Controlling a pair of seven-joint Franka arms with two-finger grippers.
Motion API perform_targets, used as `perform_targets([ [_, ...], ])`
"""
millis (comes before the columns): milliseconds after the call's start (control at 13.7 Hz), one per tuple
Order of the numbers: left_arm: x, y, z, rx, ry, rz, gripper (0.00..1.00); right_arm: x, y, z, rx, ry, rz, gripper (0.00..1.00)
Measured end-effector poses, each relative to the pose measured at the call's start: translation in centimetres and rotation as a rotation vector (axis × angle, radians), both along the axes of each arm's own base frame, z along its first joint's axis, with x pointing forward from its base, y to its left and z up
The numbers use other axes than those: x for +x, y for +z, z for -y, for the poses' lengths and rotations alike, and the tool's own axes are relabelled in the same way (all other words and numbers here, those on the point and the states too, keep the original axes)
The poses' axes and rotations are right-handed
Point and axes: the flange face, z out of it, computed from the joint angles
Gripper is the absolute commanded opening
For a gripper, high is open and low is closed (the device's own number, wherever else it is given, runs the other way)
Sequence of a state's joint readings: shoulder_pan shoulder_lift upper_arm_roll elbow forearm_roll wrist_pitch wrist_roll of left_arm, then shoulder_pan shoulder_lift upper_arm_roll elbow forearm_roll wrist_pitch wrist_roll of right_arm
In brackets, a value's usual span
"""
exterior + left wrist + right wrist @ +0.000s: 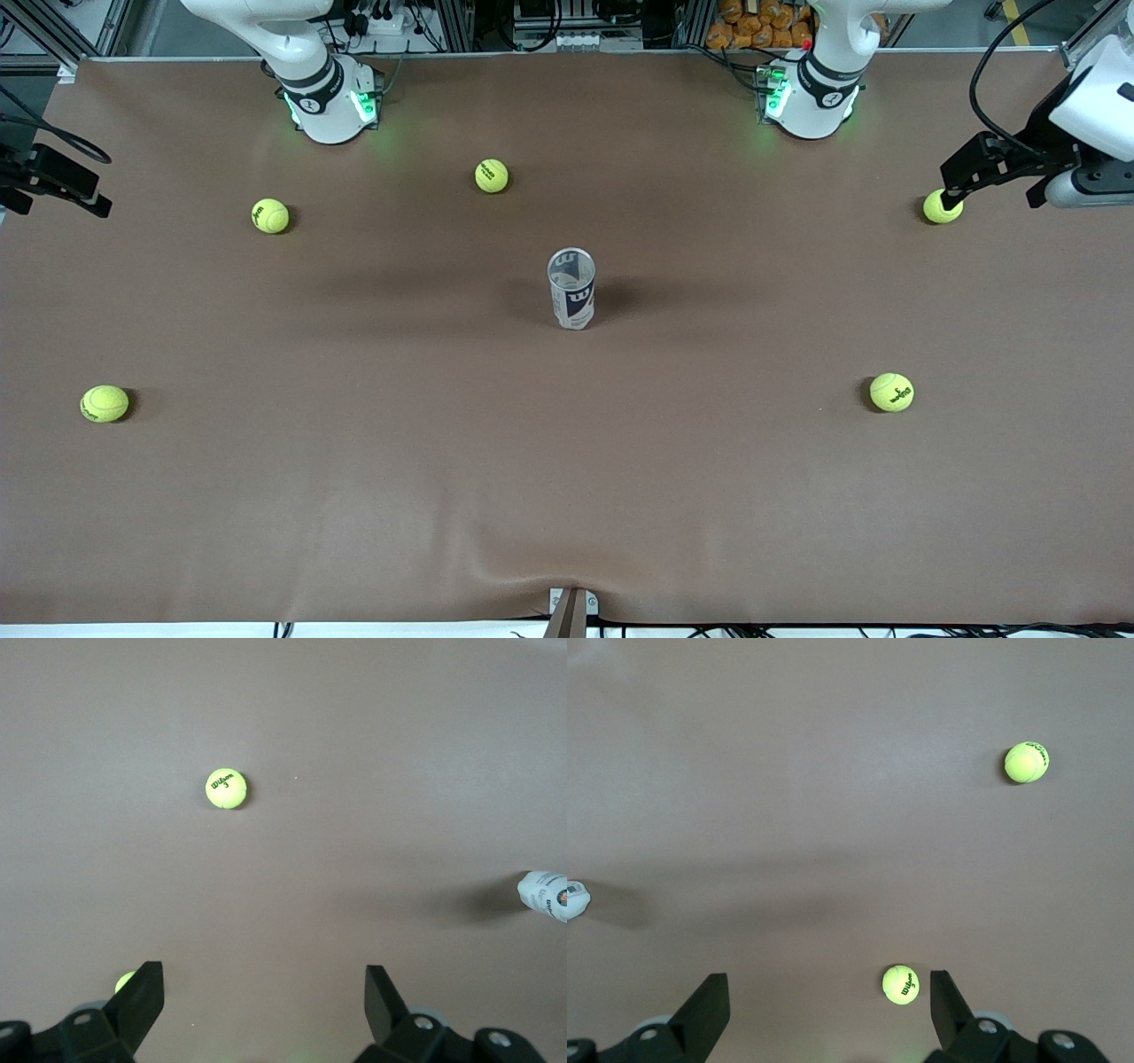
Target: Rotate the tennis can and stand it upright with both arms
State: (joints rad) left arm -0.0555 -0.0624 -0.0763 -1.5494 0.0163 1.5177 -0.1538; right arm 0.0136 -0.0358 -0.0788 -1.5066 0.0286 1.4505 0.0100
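Note:
The tennis can stands upright at the middle of the table, open mouth up, with its navy, white and red "W" label facing the front camera. Its edge shows in the left wrist view and the right wrist view. My left gripper hangs open and empty over the left arm's end of the table, by a tennis ball; its fingers stand wide apart. My right gripper hangs open and empty over the right arm's end; its fingers stand wide apart. Both are well away from the can.
Several yellow-green tennis balls lie scattered on the brown table: three toward the bases, two nearer the front camera. The wrist views show balls. The cloth wrinkles at the front edge.

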Motion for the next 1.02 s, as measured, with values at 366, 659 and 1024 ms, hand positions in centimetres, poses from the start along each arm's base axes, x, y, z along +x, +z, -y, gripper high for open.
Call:
perform_targets([
  [366, 1.3, -0.6, -1.9, -0.005, 0.019, 0.027, 1.0, 0.0, 0.0, 0.0, 0.0, 0.0, 0.0, 1.0],
  [659, 1.5, -0.5, -4.7, -0.003, -0.025, 0.033, 1.0, 0.0, 0.0, 0.0, 0.0, 0.0, 0.0, 1.0],
  [1024, 1.6, -0.8, -5.6, -0.002, -0.022, 0.027, 1.0, 0.0, 0.0, 0.0, 0.0, 0.0, 0.0, 1.0],
])
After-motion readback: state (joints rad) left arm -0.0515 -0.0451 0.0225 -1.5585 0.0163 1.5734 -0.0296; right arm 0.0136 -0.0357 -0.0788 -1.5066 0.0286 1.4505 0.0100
